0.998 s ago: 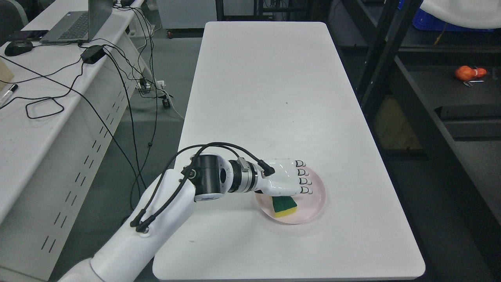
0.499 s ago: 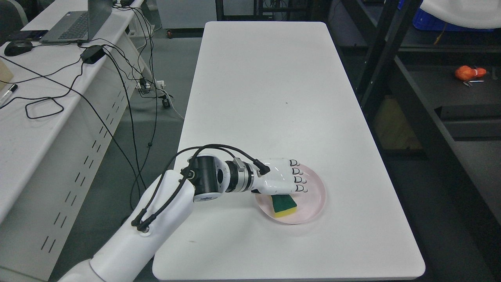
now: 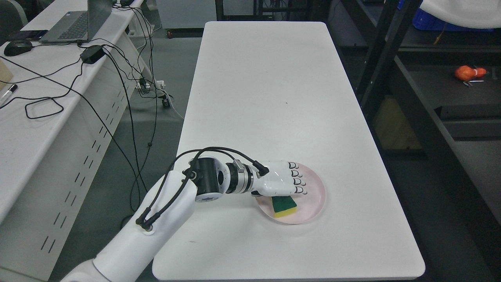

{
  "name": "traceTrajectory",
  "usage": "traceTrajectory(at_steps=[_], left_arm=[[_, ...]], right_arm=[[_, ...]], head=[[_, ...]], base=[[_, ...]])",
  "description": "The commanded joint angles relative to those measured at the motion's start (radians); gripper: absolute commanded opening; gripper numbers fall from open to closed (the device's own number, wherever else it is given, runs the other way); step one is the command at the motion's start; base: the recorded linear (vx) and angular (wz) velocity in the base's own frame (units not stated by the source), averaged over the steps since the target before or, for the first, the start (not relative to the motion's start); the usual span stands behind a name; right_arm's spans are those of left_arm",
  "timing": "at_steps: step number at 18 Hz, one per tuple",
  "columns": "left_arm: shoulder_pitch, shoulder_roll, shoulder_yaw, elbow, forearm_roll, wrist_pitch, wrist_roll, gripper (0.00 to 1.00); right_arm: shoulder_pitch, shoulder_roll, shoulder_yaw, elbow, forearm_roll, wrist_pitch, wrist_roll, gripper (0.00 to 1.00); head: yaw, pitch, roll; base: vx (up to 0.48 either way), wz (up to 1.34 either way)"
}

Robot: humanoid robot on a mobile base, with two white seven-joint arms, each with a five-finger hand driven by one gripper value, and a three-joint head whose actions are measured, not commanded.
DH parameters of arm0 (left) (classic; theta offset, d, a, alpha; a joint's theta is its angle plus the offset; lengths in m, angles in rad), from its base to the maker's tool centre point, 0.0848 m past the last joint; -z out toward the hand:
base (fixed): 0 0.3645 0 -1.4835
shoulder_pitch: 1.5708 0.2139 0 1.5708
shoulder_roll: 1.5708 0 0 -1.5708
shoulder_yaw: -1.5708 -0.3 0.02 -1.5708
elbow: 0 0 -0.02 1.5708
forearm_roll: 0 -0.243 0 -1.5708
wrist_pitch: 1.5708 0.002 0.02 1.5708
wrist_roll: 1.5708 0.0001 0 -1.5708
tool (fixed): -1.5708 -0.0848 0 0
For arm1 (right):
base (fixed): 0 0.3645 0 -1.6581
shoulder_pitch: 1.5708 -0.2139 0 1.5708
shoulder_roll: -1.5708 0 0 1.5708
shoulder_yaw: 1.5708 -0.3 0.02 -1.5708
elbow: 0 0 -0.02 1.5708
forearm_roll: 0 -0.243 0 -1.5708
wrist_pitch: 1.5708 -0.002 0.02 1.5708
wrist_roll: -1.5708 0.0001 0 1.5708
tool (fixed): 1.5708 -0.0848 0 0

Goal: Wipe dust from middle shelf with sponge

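A smooth white rectangular worktop (image 3: 274, 98) with rounded corners carries a shallow round pink plate (image 3: 315, 199) near its near end. On the plate lies the sponge (image 3: 284, 206), a small rectangular block with a rough dark green scouring face upward and a yellow foam layer showing along its near edge. Its long axis runs roughly left to right, slightly skewed, and it sits flat in the left half of the plate.

The left hand (image 3: 280, 182), glossy white plastic with a metal wrist ring and black cables looping over the forearm, hovers palm-down over the far left part of the plate, just beyond the sponge and overlapping its far edge in the picture. Its fingers (image 3: 299, 190) extend rightward, side by side and fairly straight, holding nothing; whether the palm touches the sponge cannot be told.

To the right stands a dark metal shelf (image 3: 462, 90) with an orange object (image 3: 467, 73) on it. To the left is a white desk (image 3: 35, 129) with a laptop (image 3: 78, 23) and trailing black cables (image 3: 129, 98).
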Motion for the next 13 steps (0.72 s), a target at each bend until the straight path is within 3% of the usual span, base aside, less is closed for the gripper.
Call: traceTrajectory(at_steps=[1, 7, 10, 13], left_arm=[[-0.002, -0.026, -0.02, 0.075, 0.026, -0.007, 0.004, 0.92], [0.001, -0.023, -0.026, 0.095, 0.085, -0.012, -0.005, 0.76], [0.004, -0.023, -0.032, 0.098, 0.112, -0.012, -0.006, 0.61], [0.006, -0.021, -0.031, 0.1, 0.132, -0.012, -0.026, 0.53]], right_arm=[[0.0, -0.017, 0.0, -0.017, 0.0, 0.072, -0.002, 1.0], [0.0, -0.017, 0.0, -0.017, 0.0, 0.072, 0.0, 1.0], [0.0, -0.017, 0.0, -0.017, 0.0, 0.072, 0.0, 1.0], [0.0, -0.017, 0.0, -0.017, 0.0, 0.072, -0.002, 1.0]], head=[[0.0, 0.0, 0.0], [0.0, 0.0, 0.0], [0.0, 0.0, 0.0], [0.0, 0.0, 0.0]], base=[[0.0, 0.0], [0.0, 0.0], [0.0, 0.0], [0.0, 0.0]])
